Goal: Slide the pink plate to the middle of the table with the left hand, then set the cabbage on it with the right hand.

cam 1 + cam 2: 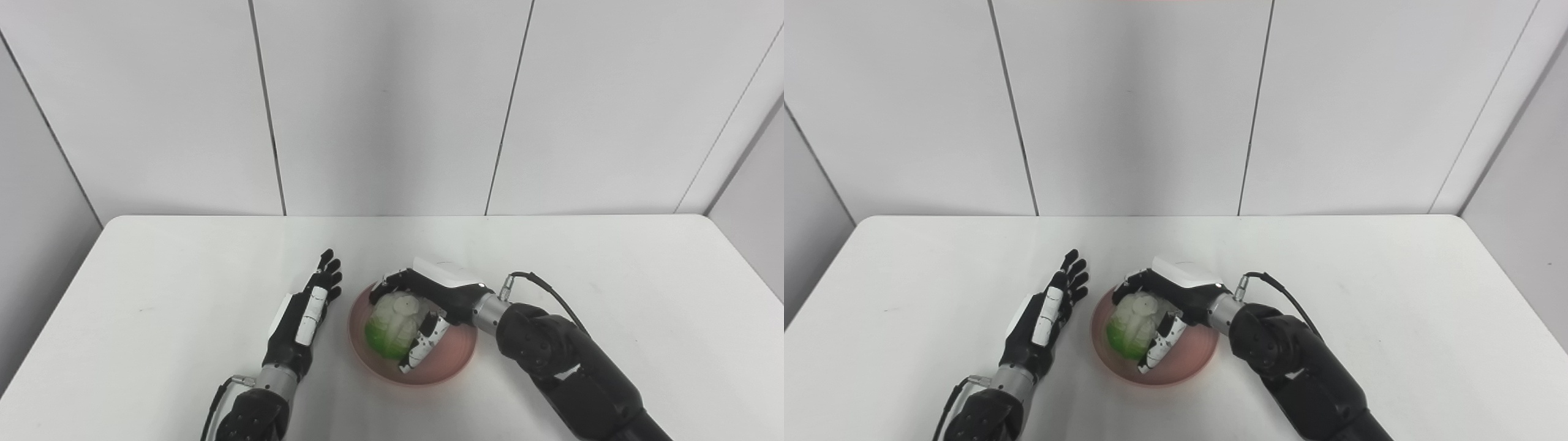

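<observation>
Two hands share the lower middle of the frame, on a white table [184,257] backed by pale wall panels [392,104]. The pink plate [452,361] lies just below the centre of the picture, near the middle of the table's width and closer to its near edge than to the wall. On it sits the cabbage [393,324] — pale at its top, bright green toward its lower left — resting over the left part of the plate.

The right hand [429,300] reaches in from the lower right, its dark forearm staying to the right of the plate. Its fingers [392,282] curl over the upper side of the cabbage while the thumb [422,349] lies against the lower right side, so the hand wraps the cabbage from above and from the right, grasping it. The cabbage appears to sit on the plate, though the pictures do not settle whether its full weight rests there.

The left hand [309,306] lies just left of the plate, its arm coming up from the bottom edge. Its fingers [329,269] are stretched out and slightly spread, pointing toward the upper right — released, holding nothing. The hand stands just beside the plate's left rim; whether it touches the rim cannot be told. A thin black cable [545,288] loops up from the right wrist.
</observation>
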### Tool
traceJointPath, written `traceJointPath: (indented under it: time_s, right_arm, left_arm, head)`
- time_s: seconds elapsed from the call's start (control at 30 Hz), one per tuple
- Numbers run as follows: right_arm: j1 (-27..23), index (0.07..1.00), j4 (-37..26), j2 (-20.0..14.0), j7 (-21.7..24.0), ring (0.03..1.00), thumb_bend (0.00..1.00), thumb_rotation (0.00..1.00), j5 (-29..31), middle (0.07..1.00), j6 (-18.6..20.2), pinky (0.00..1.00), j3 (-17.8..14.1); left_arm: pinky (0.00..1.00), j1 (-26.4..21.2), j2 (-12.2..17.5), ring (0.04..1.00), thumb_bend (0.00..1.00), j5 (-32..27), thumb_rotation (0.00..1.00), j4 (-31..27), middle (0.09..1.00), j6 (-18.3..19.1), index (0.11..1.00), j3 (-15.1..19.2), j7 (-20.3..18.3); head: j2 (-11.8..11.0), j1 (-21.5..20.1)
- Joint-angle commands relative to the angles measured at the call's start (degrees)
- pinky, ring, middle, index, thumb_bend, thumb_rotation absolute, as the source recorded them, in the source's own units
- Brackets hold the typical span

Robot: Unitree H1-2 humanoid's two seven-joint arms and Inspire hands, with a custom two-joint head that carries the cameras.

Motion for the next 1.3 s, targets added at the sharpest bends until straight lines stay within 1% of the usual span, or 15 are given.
traceJointPath:
  time_s: [0.0, 0.27, 0.37, 0.47, 0.53, 0.6, 0.67, 0.73, 0.83, 0.87, 0.93, 1.03, 1.07, 1.17, 1.27]
  right_arm:
    - [-1.5, 0.717, -2.18, -0.74, -0.02, 0.762, 0.9, 0.17, -0.87, 0.775, -1.0, 0.66, -0.19]
    - [-1.35, 0.749, -5.64, -1.54, 1.62, 0.792, 0.95, 0.2, -3.81, 0.822, 1.13, 0.66, -0.51]
    - [-1.44, 0.761, -7.69, -2.12, 2.49, 0.799, 0.96, 0.22, -5.55, 0.829, 2.1, 0.67, -0.78]
    - [-1.8, 0.767, -8.88, -2.76, 3.27, 0.802, 0.96, 0.25, -5.55, 0.829, 2.21, 0.68, -1.44]
    - [-2.02, 0.774, -9.85, -3.19, 3.78, 0.805, 0.97, 0.27, -4.9, 0.831, 2.27, 0.68, -2.18]
    - [-2.1, 0.776, -10.94, -3.39, 4.16, 0.809, 0.98, 0.25, -3.55, 0.829, 1.95, 0.7, -3.3]
    - [-2.19, 0.78, -12.4, -3.3, 4.8, 0.816, 0.98, 0.25, -2.05, 0.835, 2.81, 0.7, -4.79]
    - [-2.39, 0.788, -13.14, -2.88, 4.93, 0.823, 0.98, 0.26, 0.6, 0.839, 3.25, 0.71, -6.64]
    - [-3.18, 0.804, -12.58, -2.63, 4.8, 0.834, 0.99, 0.27, 4.33, 0.847, 2.24, 0.74, -8.85]
    - [-3.53, 0.824, -12.16, -2.75, 4.91, 0.844, 1.0, 0.32, 5.31, 0.857, 1.93, 0.76, -9.34]
    - [-4.13, 0.848, -11.58, -3.19, 5.17, 0.853, 1.0, 0.37, 6.31, 0.868, 1.7, 0.77, -9.82]
    - [-4.59, 0.903, -12.36, -4.22, 6.4, 0.876, 1.0, 0.46, 6.73, 0.9, 3.51, 0.78, -10.08]
    - [-4.72, 0.91, -12.81, -4.55, 7.16, 0.878, 1.0, 0.46, 6.96, 0.904, 4.63, 0.78, -10.19]
    - [-4.76, 0.962, -14.09, -5.24, 8.93, 0.923, 1.0, 0.53, 8.41, 0.956, 7.79, 0.81, -11.01]
    - [-3.66, 0.993, -15.19, -5.17, 8.38, 0.948, 1.0, 0.6, 11.07, 0.979, 10.55, 0.84, -13.43]
  left_arm:
    - [0.95, 0.42, -1.25, 0.972, 0.82, 0.91, 1.0, 1.71, 0.984, 2.91, 0.985, -1.59, -1.43]
    - [0.95, 0.6, -1.24, 0.969, 0.83, 0.88, 1.0, 1.46, 0.982, 3.15, 0.981, -1.55, -1.34]
    - [0.94, 0.61, -1.22, 0.967, 0.82, 0.87, 1.0, 1.58, 0.983, 2.86, 0.982, -1.49, -1.27]
    - [0.94, 0.64, -1.31, 0.966, 0.82, 0.65, 1.0, 1.75, 0.983, 2.85, 0.982, -1.31, -1.2]
    - [0.95, 0.59, -1.11, 0.969, 0.82, 0.76, 1.0, 1.91, 0.985, 2.9, 0.986, -1.41, -1.38]
    - [0.95, 0.59, -0.9, 0.972, 0.84, 0.97, 1.0, 1.76, 0.987, 3.35, 0.989, -1.57, -1.48]
    - [0.97, 0.53, -0.92, 0.975, 0.85, 0.59, 1.0, 1.94, 0.989, 3.66, 0.991, -1.42, -1.68]
    - [0.97, 0.6, -0.98, 0.972, 0.84, 0.62, 1.0, 1.93, 0.984, 3.43, 0.987, -1.36, -1.52]
    - [0.96, 0.86, -0.97, 0.962, 0.84, 1.16, 1.0, 1.44, 0.974, 3.8, 0.977, -1.45, -0.99]
    - [0.94, 0.98, -1.0, 0.956, 0.83, 1.21, 1.0, 1.22, 0.968, 4.0, 0.97, -1.44, -0.88]
    - [0.93, 1.15, -0.98, 0.954, 0.83, 1.12, 1.0, 0.84, 0.967, 4.49, 0.97, -1.43, -0.89]
    - [0.94, 1.1, -0.86, 0.953, 0.84, 1.02, 1.0, 0.9, 0.969, 4.74, 0.973, -1.45, -0.95]
    - [0.94, 1.1, -0.86, 0.953, 0.84, 0.95, 1.0, 0.88, 0.969, 4.92, 0.973, -1.41, -0.95]
    - [0.95, 0.96, -0.84, 0.958, 0.83, 0.51, 1.0, 1.49, 0.974, 4.1, 0.978, -1.17, -1.19]
    - [0.94, 0.86, -0.59, 0.953, 0.81, 0.79, 1.0, 1.86, 0.97, 3.27, 0.976, -1.1, -0.99]
  head:
    - [0.15, -0.03]
    - [0.3, -0.1]
    - [0.3, -0.18]
    - [0.31, -0.24]
    - [0.29, -0.26]
    - [0.27, -0.31]
    - [0.27, -0.31]
    - [0.13, -0.38]
    - [0.06, -0.49]
    - [0.06, -0.49]
    - [0.07, -0.39]
    - [0.02, -0.48]
    - [0.02, -0.48]
    - [-0.44, -0.66]
    - [-0.89, -0.94]
